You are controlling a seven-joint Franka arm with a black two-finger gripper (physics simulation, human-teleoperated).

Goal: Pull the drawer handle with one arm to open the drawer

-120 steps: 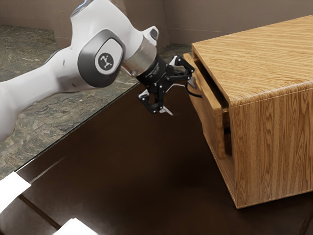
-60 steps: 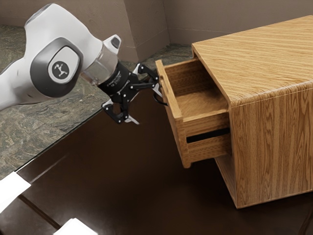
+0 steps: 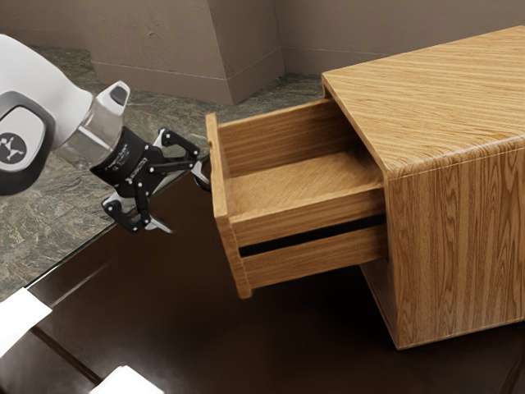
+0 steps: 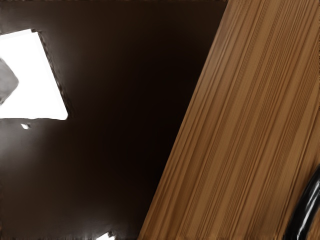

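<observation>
The wooden cabinet [image 3: 447, 156] stands at the exterior view's right, and its upper drawer [image 3: 287, 189] is pulled far out toward the left, showing a bare interior. My black gripper [image 3: 180, 199] is right against the outside of the drawer front [image 3: 223, 217]. It is open, with fingers spread wide; the upper finger [image 3: 195, 167] reaches in at the handle, which the front panel mostly hides. In the wrist view the drawer front [image 4: 240, 140] is very close to my hand, with the black handle [image 4: 309, 207] curving at its edge.
The cabinet sits on a dark glossy table [image 3: 205, 328] with bright white reflections [image 3: 20, 316] near its left corner. A stone-patterned floor [image 3: 49, 230] lies beyond the table edge. A brown wall base [image 3: 189, 49] stands behind.
My hand has moved steadily toward the exterior view's left, and the drawer has slid out with it, from barely ajar to far extended.
</observation>
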